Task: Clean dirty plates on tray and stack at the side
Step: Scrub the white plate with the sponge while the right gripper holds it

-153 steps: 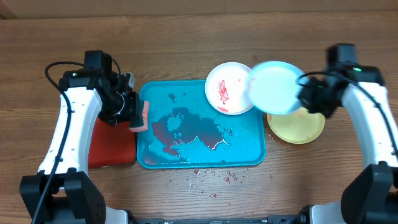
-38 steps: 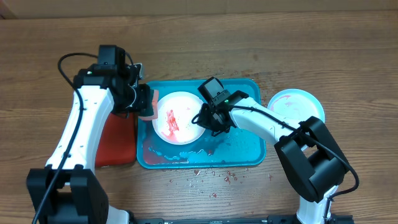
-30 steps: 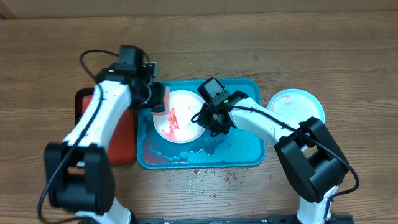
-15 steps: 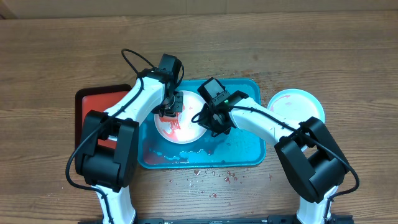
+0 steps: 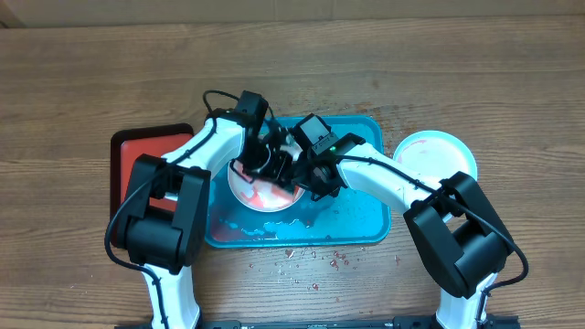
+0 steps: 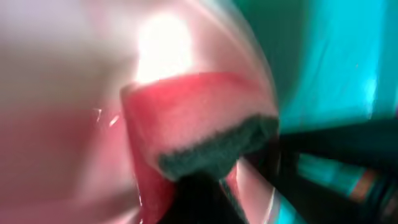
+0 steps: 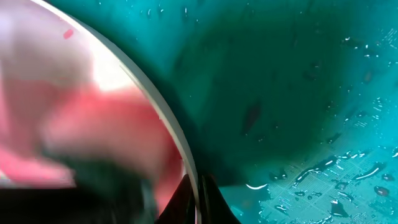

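Note:
The white plate (image 5: 259,194), smeared with red sauce, lies on the left half of the turquoise tray (image 5: 358,217). My left gripper (image 5: 266,166) is shut on a pink sponge with a dark scrub side (image 6: 198,127) and presses it onto the plate (image 6: 56,124). My right gripper (image 5: 305,180) is shut on the plate's right rim (image 7: 180,146), one finger on each side of it. The pale mint plate (image 5: 435,153) sits on the table right of the tray. The yellow-green plate cannot be made out.
A smaller red tray (image 5: 146,151) lies on the table left of the turquoise one. Water and red smears pool on the turquoise tray's floor (image 7: 323,168). Red sauce drops (image 5: 315,260) spot the table in front of it.
My left arm has swung right from the red tray, carrying the sponge onto the white plate and across it. My right gripper has set the pale mint plate down right of the tray and taken hold of the white plate's rim.

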Robot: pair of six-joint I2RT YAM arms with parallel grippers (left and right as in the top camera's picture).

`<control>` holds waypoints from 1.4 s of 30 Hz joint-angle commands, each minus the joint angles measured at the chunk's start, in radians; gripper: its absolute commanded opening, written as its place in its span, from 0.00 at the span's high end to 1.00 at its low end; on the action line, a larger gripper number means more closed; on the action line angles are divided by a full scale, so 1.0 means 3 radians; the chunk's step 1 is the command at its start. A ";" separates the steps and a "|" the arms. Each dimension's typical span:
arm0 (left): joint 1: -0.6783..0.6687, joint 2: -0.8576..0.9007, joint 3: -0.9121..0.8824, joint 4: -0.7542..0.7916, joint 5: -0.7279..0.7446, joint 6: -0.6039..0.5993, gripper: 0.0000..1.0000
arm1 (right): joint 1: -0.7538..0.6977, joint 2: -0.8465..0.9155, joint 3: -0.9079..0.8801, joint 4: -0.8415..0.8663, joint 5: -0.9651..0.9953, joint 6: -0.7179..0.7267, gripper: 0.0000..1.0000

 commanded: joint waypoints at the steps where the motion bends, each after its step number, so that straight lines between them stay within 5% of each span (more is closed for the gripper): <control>1: 0.0146 0.0164 -0.0003 0.0486 -0.0216 -0.0701 0.96 | -0.0005 0.0070 -0.0069 0.0019 0.0149 0.0028 0.96; 7: 0.0172 0.0164 0.0005 0.0835 -0.1474 -0.1347 0.96 | -0.0006 0.0070 -0.0069 0.0010 0.0150 0.0028 0.96; 13: 0.0055 0.0164 0.0005 -0.0061 -0.3115 -0.1909 0.96 | -0.0006 0.0070 -0.0069 0.0014 0.0150 0.0028 0.96; 16: 0.0020 0.0164 0.0005 -0.0459 -0.3281 -0.2087 0.96 | -0.0006 0.0070 -0.0069 0.0025 0.0150 0.0028 0.96; 21: -0.0008 0.0164 0.0005 -0.0874 -0.2911 -0.1726 0.96 | -0.0006 0.0070 -0.0069 0.0032 0.0150 0.0028 0.96; 28: -0.0010 0.0164 0.0004 -0.0888 -0.0572 0.0374 0.96 | -0.0006 0.0070 -0.0069 0.0034 0.0151 0.0028 0.96; 32: -0.0010 0.0165 0.0004 -0.0881 0.0196 0.1041 0.96 | -0.0006 0.0070 -0.0069 0.0033 0.0151 0.0027 0.96; 39: -0.0006 0.0165 0.0004 -0.0619 0.0300 0.1088 0.96 | -0.0006 0.0070 -0.0069 0.0033 0.0151 0.0017 0.96; 42: 0.0015 0.0165 0.0004 -0.0228 -0.0039 0.0511 0.96 | -0.0006 0.0070 -0.0069 0.0033 0.0151 0.0017 0.96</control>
